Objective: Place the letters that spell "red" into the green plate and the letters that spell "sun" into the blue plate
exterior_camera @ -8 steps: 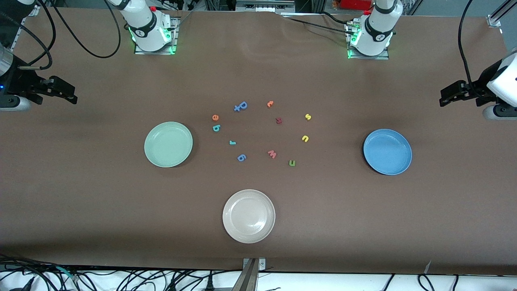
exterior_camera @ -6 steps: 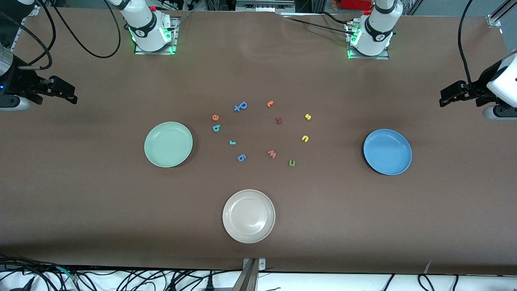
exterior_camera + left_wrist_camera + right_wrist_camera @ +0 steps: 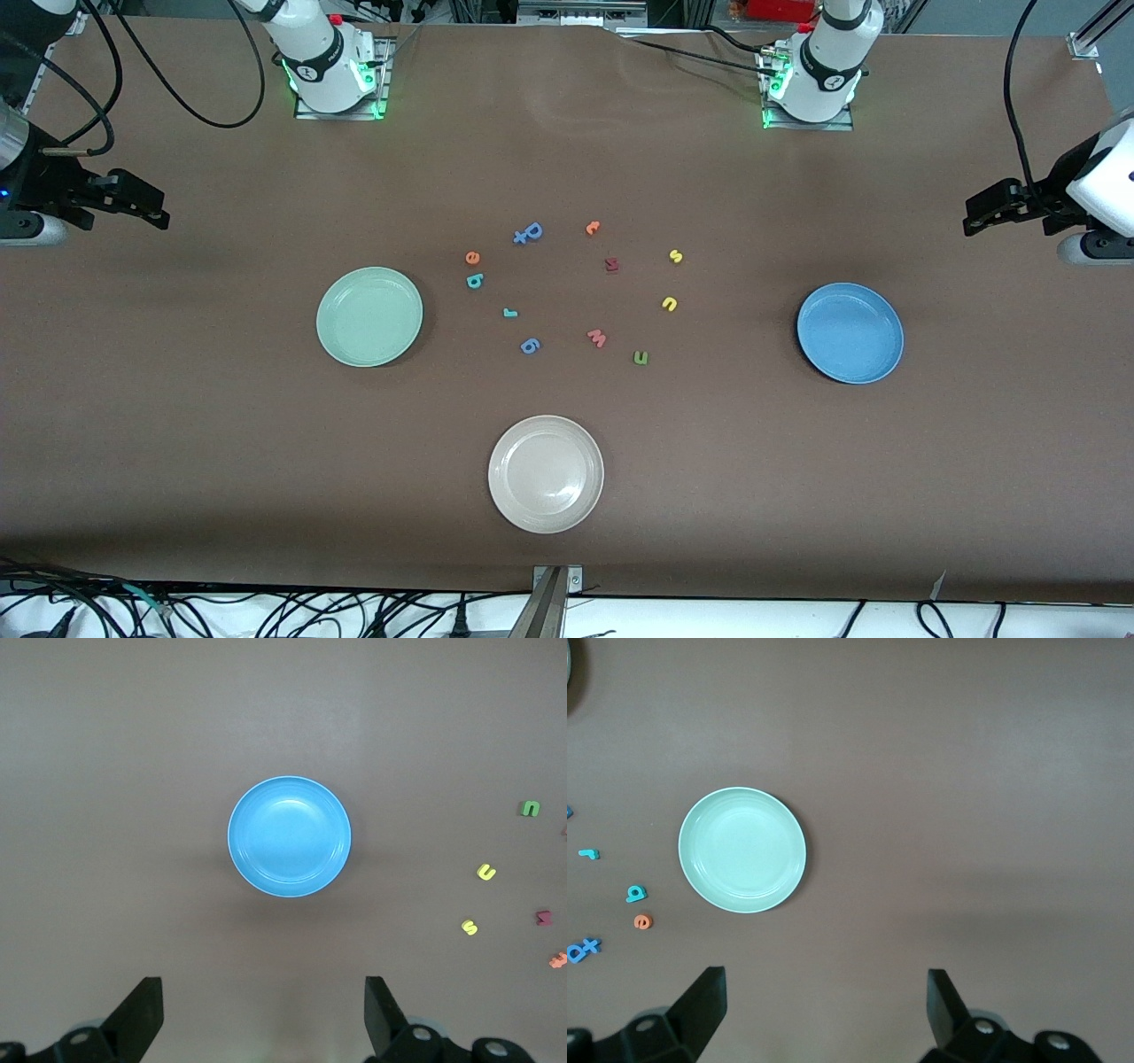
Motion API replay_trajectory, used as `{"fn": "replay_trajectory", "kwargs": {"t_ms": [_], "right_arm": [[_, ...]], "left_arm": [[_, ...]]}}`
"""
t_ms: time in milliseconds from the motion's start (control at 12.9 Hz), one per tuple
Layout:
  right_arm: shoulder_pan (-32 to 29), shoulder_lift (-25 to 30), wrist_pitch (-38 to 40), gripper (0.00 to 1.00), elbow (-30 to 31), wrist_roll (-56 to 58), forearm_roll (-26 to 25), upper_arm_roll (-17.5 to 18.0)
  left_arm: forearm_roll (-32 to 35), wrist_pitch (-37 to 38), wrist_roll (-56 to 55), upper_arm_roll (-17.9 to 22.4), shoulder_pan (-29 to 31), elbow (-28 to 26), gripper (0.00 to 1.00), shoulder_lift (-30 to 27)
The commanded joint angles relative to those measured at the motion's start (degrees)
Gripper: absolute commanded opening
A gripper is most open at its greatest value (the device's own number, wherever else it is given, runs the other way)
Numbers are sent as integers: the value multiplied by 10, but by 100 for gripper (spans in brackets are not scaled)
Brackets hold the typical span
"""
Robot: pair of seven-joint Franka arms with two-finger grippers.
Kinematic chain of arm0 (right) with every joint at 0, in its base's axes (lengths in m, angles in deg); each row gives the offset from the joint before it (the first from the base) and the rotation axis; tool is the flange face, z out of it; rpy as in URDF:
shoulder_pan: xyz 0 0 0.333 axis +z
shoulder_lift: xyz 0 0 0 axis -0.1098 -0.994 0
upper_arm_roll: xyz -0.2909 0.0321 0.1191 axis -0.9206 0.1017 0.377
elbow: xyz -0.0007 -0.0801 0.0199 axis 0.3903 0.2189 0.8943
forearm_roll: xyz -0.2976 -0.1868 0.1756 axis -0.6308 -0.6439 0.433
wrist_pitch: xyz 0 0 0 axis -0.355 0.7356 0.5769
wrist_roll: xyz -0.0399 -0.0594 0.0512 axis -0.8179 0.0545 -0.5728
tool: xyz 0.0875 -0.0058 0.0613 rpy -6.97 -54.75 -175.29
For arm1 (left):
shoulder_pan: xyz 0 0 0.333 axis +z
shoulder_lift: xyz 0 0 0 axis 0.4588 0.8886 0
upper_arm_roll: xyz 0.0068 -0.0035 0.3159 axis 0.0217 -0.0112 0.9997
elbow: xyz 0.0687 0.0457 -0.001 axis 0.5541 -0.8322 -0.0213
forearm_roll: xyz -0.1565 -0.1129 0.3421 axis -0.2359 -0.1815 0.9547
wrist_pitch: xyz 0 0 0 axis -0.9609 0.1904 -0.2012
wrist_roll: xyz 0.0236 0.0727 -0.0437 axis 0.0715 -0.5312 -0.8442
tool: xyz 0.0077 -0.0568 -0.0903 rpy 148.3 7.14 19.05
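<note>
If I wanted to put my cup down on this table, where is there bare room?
Bare stretches lie between the green plate and the right arm's end, between the blue plate and the left arm's end, and either side of the beige plate. The middle is crowded with foam letters.

white arms, black grippers (green base lights)

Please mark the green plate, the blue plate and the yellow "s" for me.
green plate (image 3: 369, 316), front view, bare middle of the dish.
blue plate (image 3: 850, 332), front view, bare middle of the dish.
yellow "s" (image 3: 676, 257), front view, middle of the letter.
</note>
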Motion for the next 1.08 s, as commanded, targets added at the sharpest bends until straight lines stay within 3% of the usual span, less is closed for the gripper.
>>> {"fn": "replay_trajectory", "kwargs": {"t_ms": [0,1006], "right_arm": [[-1,-4,7,100,-10,-4,10,-1],[0,-4,6,100,-10,-6,10,0]], "left_arm": [[-3,-2,12,-3,4,10,100,6],[-3,-3,12,-3,4,10,100,6]]}}
